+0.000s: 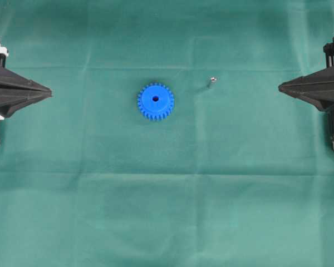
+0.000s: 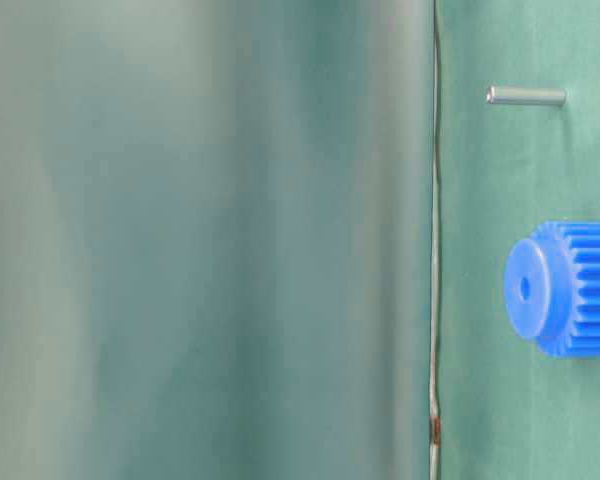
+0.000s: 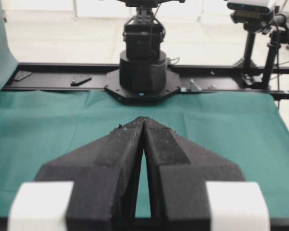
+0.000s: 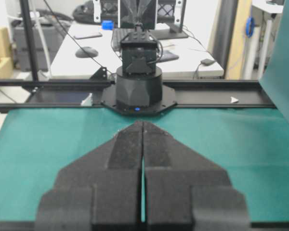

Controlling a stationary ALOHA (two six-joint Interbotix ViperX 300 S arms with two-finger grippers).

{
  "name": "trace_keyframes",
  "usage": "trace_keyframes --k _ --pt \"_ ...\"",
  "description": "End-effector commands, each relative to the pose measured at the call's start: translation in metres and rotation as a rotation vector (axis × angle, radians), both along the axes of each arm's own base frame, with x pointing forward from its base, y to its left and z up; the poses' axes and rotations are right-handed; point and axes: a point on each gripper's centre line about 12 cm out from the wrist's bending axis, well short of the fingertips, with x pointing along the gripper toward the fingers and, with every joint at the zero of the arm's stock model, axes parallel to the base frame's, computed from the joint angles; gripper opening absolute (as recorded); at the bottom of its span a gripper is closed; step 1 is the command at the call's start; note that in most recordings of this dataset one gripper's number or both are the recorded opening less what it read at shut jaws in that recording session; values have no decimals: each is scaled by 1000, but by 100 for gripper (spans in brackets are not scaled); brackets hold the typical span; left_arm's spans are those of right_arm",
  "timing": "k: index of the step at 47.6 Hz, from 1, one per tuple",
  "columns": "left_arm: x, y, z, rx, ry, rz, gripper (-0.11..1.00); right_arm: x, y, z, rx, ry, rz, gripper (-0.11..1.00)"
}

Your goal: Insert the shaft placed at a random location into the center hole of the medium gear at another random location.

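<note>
The blue medium gear (image 1: 156,101) lies flat near the middle of the green cloth, its dark center hole (image 1: 156,99) facing up. It also shows in the table-level view (image 2: 565,288), with the hole (image 2: 525,288). The shaft (image 1: 211,81), a small silvery pin, stands on the cloth to the gear's right, apart from it; the table-level view shows its full length (image 2: 526,96). My left gripper (image 1: 49,90) is shut and empty at the far left edge. My right gripper (image 1: 280,87) is shut and empty at the far right edge. Both wrist views show closed tips (image 3: 143,118) (image 4: 142,122) with nothing between them.
The green cloth (image 1: 167,200) covers the table. The opposite arm's base (image 3: 142,72) stands at the far edge of the left wrist view, and likewise in the right wrist view (image 4: 138,82). A seam in the cloth (image 2: 435,250) runs through the table-level view.
</note>
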Motion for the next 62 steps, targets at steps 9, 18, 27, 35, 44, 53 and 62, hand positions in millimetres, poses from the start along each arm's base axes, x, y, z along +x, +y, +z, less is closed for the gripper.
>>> trace_keyframes --k 9,18,27,35,44,53,62 --pt "2 -5 11 3 -2 -24 0 6 -3 1 4 46 -17 1" --pt "2 -5 11 4 0 -24 0 13 -10 -7 7 87 -45 1" --pt "2 -5 11 4 0 -24 0 25 -25 -25 26 151 -112 12" --pt "2 -5 10 8 5 -24 0 42 -40 -50 38 231 -166 56" --pt "2 -5 10 8 6 -24 0 63 -50 -81 41 316 -189 88" --pt "2 -5 9 8 9 -24 0 75 -67 -115 59 393 -240 85" --pt "3 -5 8 8 18 -24 0 83 -77 -140 73 464 -265 85"
